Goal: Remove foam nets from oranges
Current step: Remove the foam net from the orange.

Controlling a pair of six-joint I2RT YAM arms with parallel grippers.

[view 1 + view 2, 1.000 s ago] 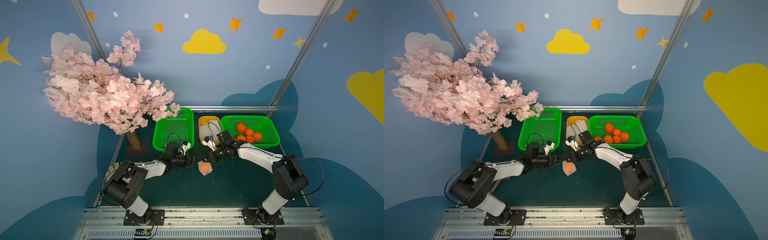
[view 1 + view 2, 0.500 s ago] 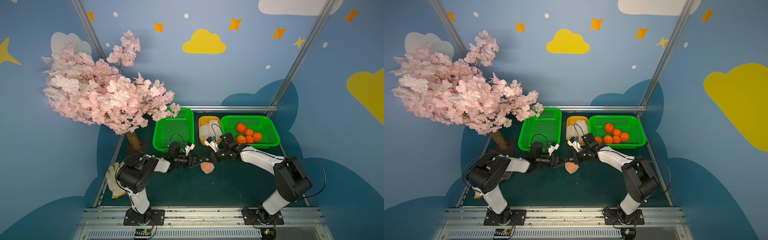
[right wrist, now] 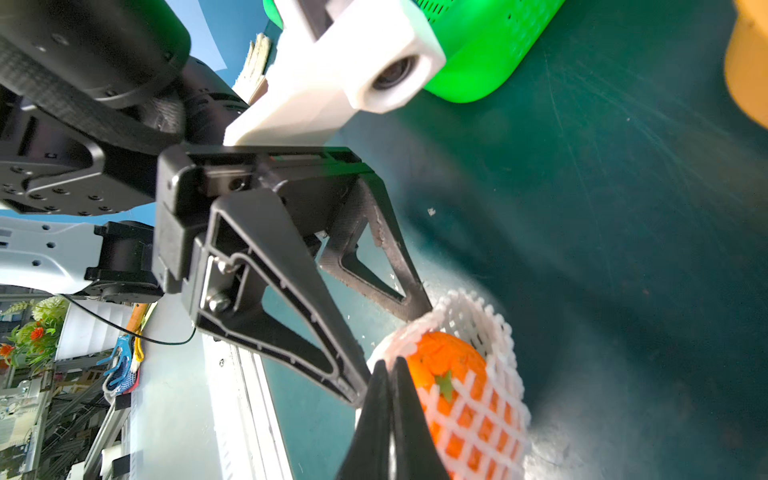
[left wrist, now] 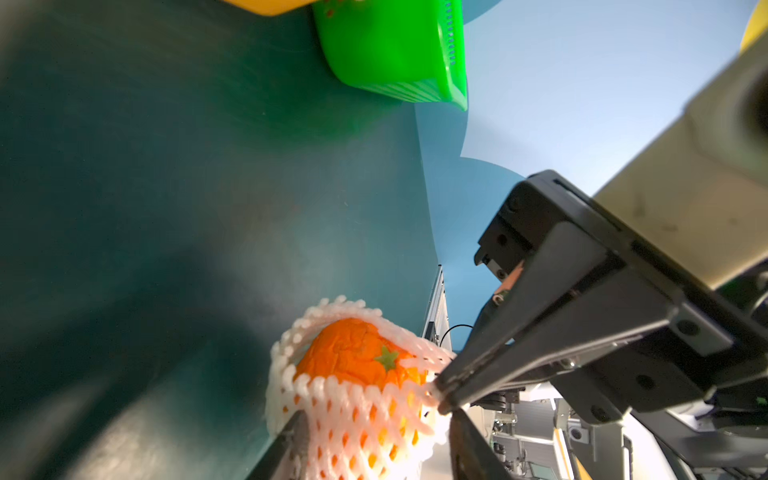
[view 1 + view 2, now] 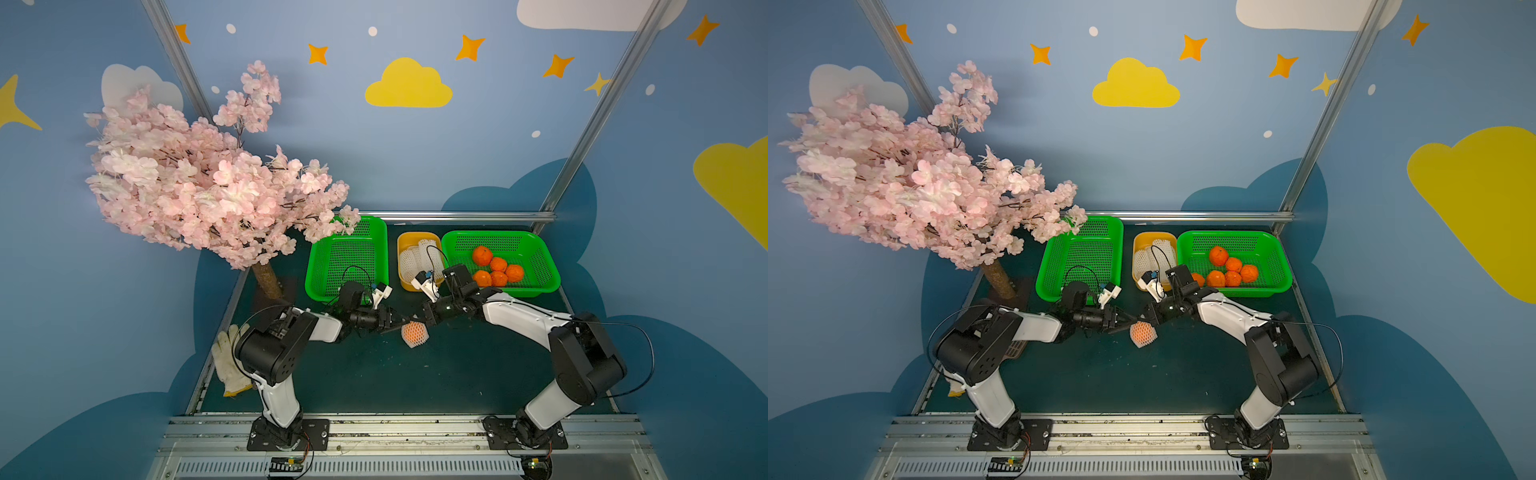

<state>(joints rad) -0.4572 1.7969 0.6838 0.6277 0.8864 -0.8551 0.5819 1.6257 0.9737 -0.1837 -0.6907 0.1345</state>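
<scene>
While the dark green mat [image 5: 457,365] sits inside blue walls [image 5: 415,166] painted with yellow clouds and stars, beside a pink blossom tree [image 5: 199,183], both top views put bare oranges [image 5: 498,264] in the right green basket [image 5: 544,266], loose nets [image 5: 415,257] in the yellow tub [image 5: 404,243], and the netted orange [image 5: 413,332] mid-mat between the arms. Only the wrist views give the detail: the right gripper [image 4: 438,395] is pressed together, pinching the rim of the foam net [image 4: 353,424], the left gripper [image 3: 395,358] stands spread either side of it, and the fruit's green calyx [image 4: 386,358] shows at the open end.
</scene>
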